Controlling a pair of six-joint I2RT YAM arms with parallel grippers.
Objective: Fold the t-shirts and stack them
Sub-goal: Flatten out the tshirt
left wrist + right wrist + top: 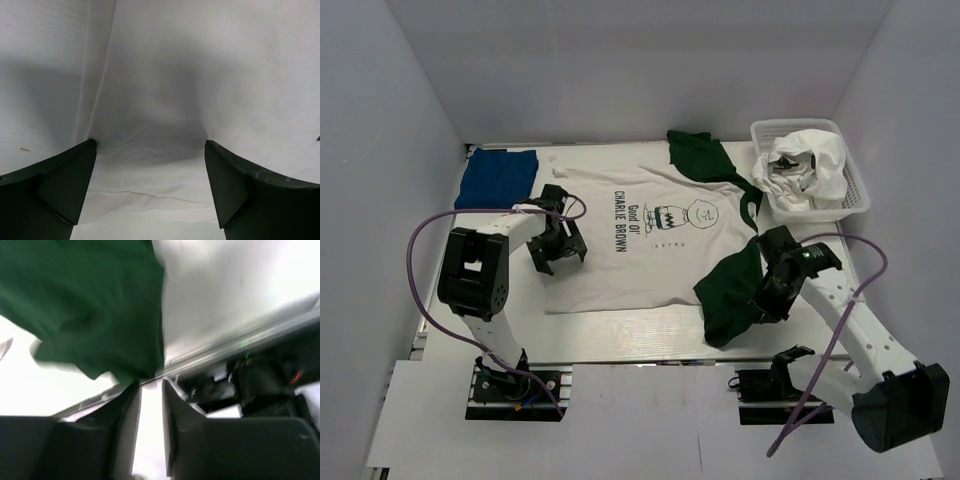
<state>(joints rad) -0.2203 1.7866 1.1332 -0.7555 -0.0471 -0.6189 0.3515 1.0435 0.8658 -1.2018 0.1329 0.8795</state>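
Observation:
The white tee (pixel 650 250) with the Charlie Brown print lies spread flat mid-table, one dark green sleeve (pixel 700 155) at the far side and the other (pixel 730 290) bunched at the near right. A royal-blue tee (pixel 498 178) lies folded at the far left. My left gripper (pixel 558 240) is low over the white tee's left edge, open wide, with white cloth (pixel 150 100) lying between its fingers (pixel 60 185). My right gripper (pixel 770 295) hovers at the near sleeve. Its jaws (pixel 151 385) stand a narrow gap apart with nothing between them, and the green sleeve (pixel 90 300) lies just beyond the left fingertip.
A white basket (pixel 860 190) at the far right holds crumpled white cloth (pixel 810 165). The table's metal front rail (pixel 240 340) runs just past the right gripper. White walls close in the left, far and right sides.

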